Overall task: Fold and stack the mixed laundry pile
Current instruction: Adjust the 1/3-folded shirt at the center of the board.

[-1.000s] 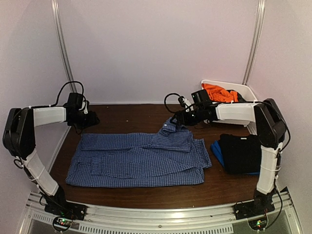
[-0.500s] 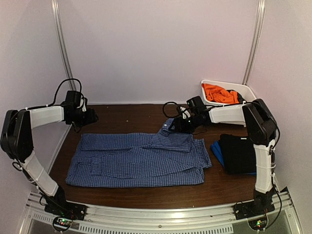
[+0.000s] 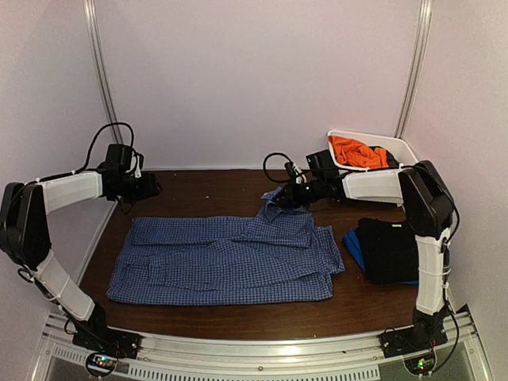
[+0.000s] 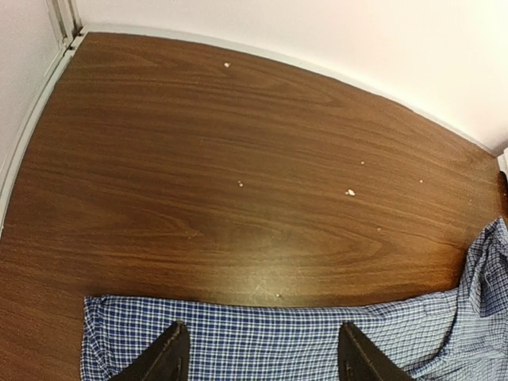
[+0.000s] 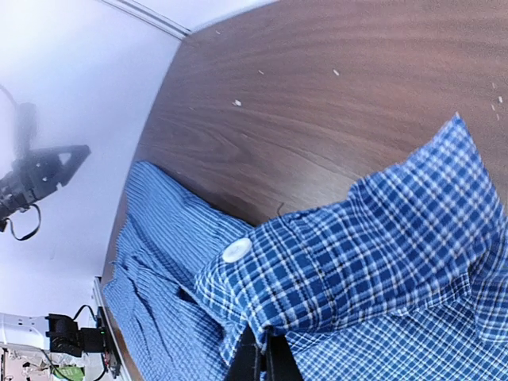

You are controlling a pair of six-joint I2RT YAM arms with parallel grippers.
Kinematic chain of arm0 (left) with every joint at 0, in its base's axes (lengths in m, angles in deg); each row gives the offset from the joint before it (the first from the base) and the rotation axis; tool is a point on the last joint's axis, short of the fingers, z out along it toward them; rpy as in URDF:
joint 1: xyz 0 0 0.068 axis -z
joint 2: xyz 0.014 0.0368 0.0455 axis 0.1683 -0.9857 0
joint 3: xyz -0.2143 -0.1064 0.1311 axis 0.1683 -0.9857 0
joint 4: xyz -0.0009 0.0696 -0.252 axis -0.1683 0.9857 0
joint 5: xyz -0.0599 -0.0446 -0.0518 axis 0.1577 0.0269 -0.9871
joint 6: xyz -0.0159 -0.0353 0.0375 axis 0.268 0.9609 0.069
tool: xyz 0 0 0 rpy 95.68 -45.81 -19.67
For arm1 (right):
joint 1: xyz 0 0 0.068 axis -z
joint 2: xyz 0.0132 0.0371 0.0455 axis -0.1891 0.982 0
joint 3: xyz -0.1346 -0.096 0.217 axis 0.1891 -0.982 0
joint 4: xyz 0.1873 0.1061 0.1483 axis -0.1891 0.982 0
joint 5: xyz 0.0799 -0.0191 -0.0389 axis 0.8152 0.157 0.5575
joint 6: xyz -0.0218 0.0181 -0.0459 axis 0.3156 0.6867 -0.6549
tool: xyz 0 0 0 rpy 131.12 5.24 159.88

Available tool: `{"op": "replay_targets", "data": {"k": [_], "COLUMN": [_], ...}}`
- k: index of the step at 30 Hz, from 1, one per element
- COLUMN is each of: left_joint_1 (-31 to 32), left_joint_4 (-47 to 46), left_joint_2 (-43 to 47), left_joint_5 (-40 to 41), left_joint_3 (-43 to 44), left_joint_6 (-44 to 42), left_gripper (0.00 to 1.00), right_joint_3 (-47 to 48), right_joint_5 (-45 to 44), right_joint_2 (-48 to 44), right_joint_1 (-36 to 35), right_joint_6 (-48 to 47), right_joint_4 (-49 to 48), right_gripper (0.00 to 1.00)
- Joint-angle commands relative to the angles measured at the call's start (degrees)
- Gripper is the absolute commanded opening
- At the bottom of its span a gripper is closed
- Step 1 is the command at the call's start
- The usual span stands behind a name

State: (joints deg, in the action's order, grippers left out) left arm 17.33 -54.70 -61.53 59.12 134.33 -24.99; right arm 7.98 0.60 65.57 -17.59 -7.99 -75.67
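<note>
- My left gripper (image 3: 148,189) hovers over the far left corner of the dark brown wooden table (image 3: 208,184). In the left wrist view its fingers (image 4: 169,354) stand apart with nothing between them, just above the cloth's far edge.
- The blue-and-white small-check collared shirt (image 3: 226,258) lies spread flat along the middle of the table, with the collar at its far right end. Some layers overlap toward that end.
- My right gripper (image 3: 279,198) is clamped on the collar. In the right wrist view the jaws are together with check fabric pinched between them, just below a white button (image 5: 236,251). The collar stands slightly off the table.
- I judge the step in hand to be a fold of this shirt, with only one end secured.
- To do it well, I lower the left gripper onto the far left edge and close it on both layers before raising anything.
- I then lift both ends to the same low height, keep the cloth taut between them, and lay the edges square without dragging the body.
- The folded black garment (image 3: 393,248) rests on a blue piece (image 3: 350,244) just right of the shirt, not touching it. I take this as the stack.
- The bright orange T-shirt (image 3: 357,151) sits crumpled in the white rectangular plastic tub (image 3: 399,144) at the far right corner, not yet folded.
</note>
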Motion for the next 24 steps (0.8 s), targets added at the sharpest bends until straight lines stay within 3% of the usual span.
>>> {"op": "replay_targets", "data": {"k": [1, 11, 16, 24], "left_joint_1": [2.49, 16.62, 23.84, 37.61], "left_joint_4": [-3.11, -16.72, -20.8, -26.4], "left_joint_2": [5.36, 14.64, 14.98, 10.85], "left_joint_5": [-0.97, -0.7, -3.05, 1.71], "left_joint_3": [-0.31, -8.97, -11.97, -11.24], "left_joint_6": [-2.09, -12.31, -11.93, -17.67], "left_gripper": [0.65, 0.67, 0.68, 0.74], "right_joint_3": [-1.72, -9.42, -10.72, -12.33], "right_joint_5": [4.91, 8.8, 9.65, 10.01], "right_joint_2": [-8.4, -14.45, -16.65, -17.96], "right_joint_1": [-0.04, -2.17, -3.49, -4.11], "right_joint_6": [3.88, 13.14, 11.99, 10.97], "right_joint_4": [-9.01, -23.39, -22.54, -20.75], "right_gripper": [0.0, 0.0, 0.0, 0.0]}}
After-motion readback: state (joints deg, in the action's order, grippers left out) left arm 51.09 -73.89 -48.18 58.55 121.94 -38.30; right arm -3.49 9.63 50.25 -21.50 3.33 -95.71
